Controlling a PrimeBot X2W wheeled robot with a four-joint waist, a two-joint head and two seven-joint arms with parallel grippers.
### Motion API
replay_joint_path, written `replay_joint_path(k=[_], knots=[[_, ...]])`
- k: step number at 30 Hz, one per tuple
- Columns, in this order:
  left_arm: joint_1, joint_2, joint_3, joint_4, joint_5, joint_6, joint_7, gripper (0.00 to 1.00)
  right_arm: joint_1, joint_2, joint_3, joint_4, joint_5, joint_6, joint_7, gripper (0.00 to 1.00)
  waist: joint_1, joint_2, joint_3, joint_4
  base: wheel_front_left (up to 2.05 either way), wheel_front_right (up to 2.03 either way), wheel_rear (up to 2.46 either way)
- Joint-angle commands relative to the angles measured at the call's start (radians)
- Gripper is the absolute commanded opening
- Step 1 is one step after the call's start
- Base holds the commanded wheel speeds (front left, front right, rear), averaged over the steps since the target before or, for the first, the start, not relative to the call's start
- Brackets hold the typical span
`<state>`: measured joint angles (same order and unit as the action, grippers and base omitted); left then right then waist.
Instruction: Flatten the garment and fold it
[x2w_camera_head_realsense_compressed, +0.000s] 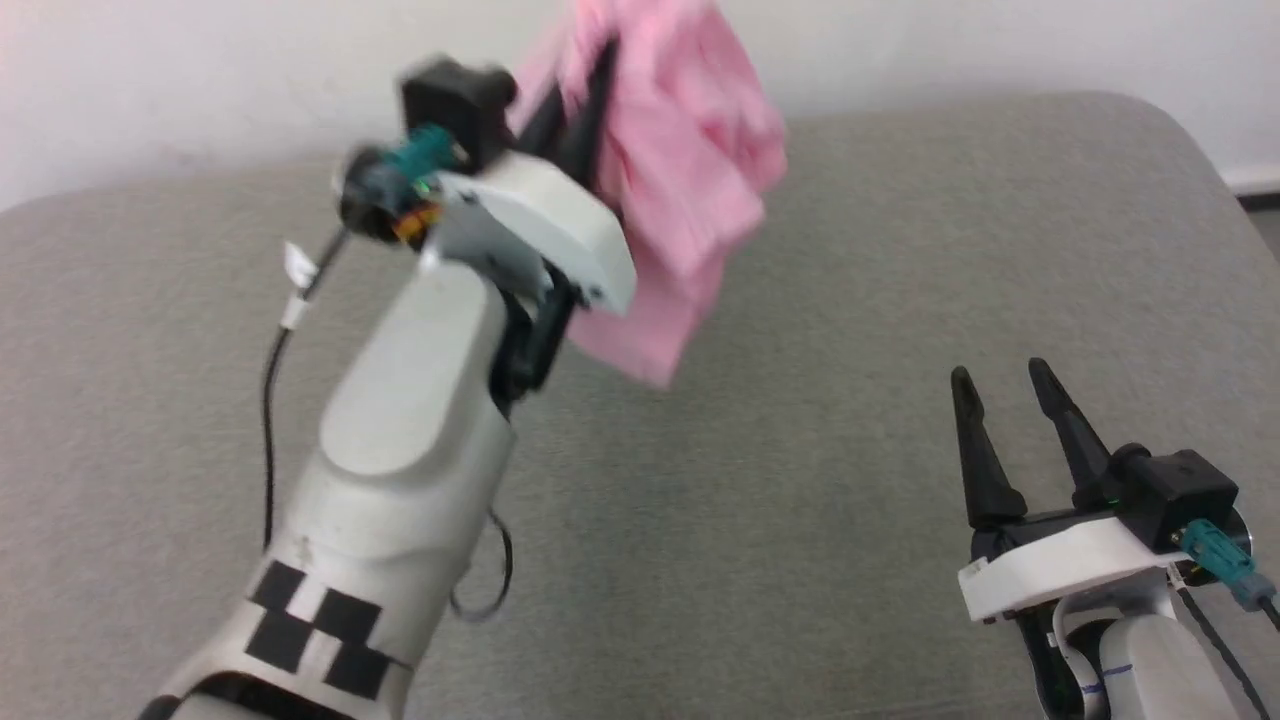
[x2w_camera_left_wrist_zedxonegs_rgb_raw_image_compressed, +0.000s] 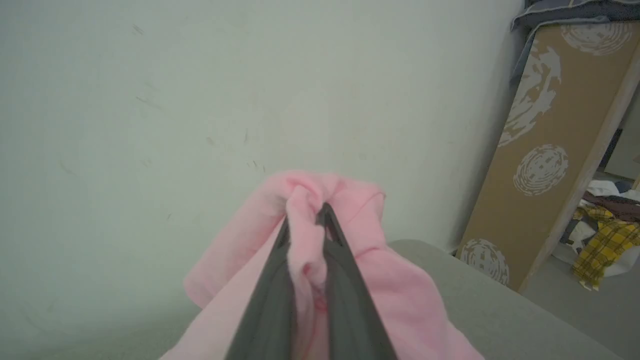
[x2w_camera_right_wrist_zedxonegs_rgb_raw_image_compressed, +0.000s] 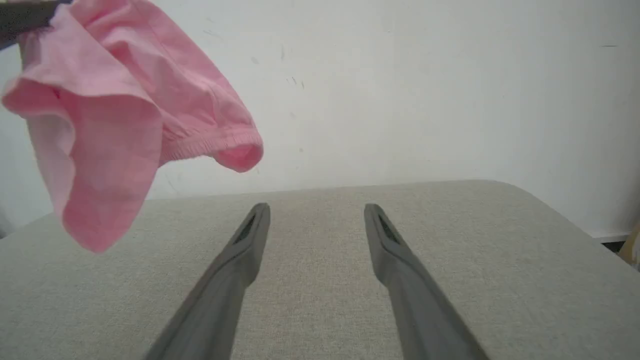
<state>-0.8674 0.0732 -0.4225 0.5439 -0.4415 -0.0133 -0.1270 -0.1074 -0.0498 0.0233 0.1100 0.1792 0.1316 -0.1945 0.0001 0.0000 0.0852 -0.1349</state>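
Left pincer (x2w_camera_head_realsense_compressed: 590, 70) (x2w_camera_left_wrist_zedxonegs_rgb_raw_image_compressed: 306, 214) is raised above the grey fabric-covered counter (x2w_camera_head_realsense_compressed: 800, 550), its 2 fingers pinching a bunched fold of the pink garment (x2w_camera_head_realsense_compressed: 700, 150) (x2w_camera_right_wrist_zedxonegs_rgb_raw_image_compressed: 115, 110). The garment hangs crumpled in the air off the counter, in front of the pale wall (x2w_camera_left_wrist_zedxonegs_rgb_raw_image_compressed: 150, 100), gathered elastic edge (x2w_camera_right_wrist_zedxonegs_rgb_raw_image_compressed: 210, 145) drooping on 1 side. Right pincer (x2w_camera_head_realsense_compressed: 1000, 372) (x2w_camera_right_wrist_zedxonegs_rgb_raw_image_compressed: 316, 207) sits low at the near right over the counter, fingers spread, holding nothing, well apart from the cloth.
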Motion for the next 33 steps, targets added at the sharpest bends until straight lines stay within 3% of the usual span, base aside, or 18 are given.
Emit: replay_joint_path(k=[1, 7, 12, 14, 15, 16, 20, 26, 29, 33], knots=[[0.024, -0.003, -0.009, 0.017, -0.006, -0.008, 0.008, 0.00, -0.005, 0.000, 0.002, -0.003, 0.007, -0.001, -0.002, 1.00, -0.0001, 0.0000, 0.049, -0.077, 0.00, 0.00, 0.00], [0.064, -0.016, -0.118, 0.239, -0.005, -0.038, 0.129, 0.00, -0.018, 0.000, 0.024, 0.000, 0.011, -0.001, -0.002, 1.00, -0.0001, 0.0000, 0.081, -0.122, 0.00, 0.00, 0.00], [0.087, -0.020, -0.181, 0.404, -0.027, -0.069, 0.298, 0.00, -0.023, 0.000, 0.033, 0.005, 0.011, -0.001, -0.005, 1.00, -0.0001, 0.0000, 0.085, -0.130, 0.00, 0.00, 0.00], [0.094, -0.021, -0.195, 0.443, -0.051, -0.083, 0.366, 0.31, -0.021, 0.000, 0.036, 0.006, 0.008, -0.001, -0.002, 1.00, -0.0001, 0.0000, 0.082, -0.120, 0.00, 0.00, 0.00], [0.093, -0.022, -0.202, 0.450, -0.059, -0.088, 0.384, 0.83, -0.020, 0.000, 0.036, 0.006, 0.007, -0.001, -0.001, 1.00, -0.0001, 0.0000, 0.080, -0.113, 0.00, 0.00, 0.00], [0.092, -0.022, -0.205, 0.451, -0.069, -0.092, 0.389, 1.00, -0.018, 0.000, 0.036, 0.005, 0.005, -0.001, 0.000, 1.00, -0.0001, 0.0000, 0.078, -0.104, 0.00, 0.00, 0.00], [0.085, -0.023, -0.189, 0.417, -0.095, -0.082, 0.299, 1.00, -0.012, 0.000, 0.040, 0.001, -0.004, -0.001, 0.009, 1.00, -0.0001, 0.0000, 0.062, -0.061, 0.00, 0.00, 0.00], [0.126, -0.017, -0.125, 0.287, -0.133, -0.069, 0.005, 1.00, -0.003, 0.000, 0.039, -0.023, -0.022, -0.001, 0.023, 1.00, -0.0001, 0.0000, 0.028, 0.017, 0.00, 0.00, 0.00], [0.176, 0.015, -0.087, 0.194, -0.109, -0.024, -0.118, 1.00, 0.002, 0.000, 0.046, -0.040, -0.031, -0.001, 0.035, 1.00, -0.0001, 0.0000, 0.013, 0.059, 0.00, 0.00, 0.00], [0.298, 0.069, 0.005, -0.039, -0.031, 0.056, -0.134, 1.00, -0.003, 0.000, 0.078, -0.071, -0.049, -0.001, 0.057, 1.00, -0.0001, 0.0000, 0.010, 0.111, 0.00, 0.00, 0.00]])
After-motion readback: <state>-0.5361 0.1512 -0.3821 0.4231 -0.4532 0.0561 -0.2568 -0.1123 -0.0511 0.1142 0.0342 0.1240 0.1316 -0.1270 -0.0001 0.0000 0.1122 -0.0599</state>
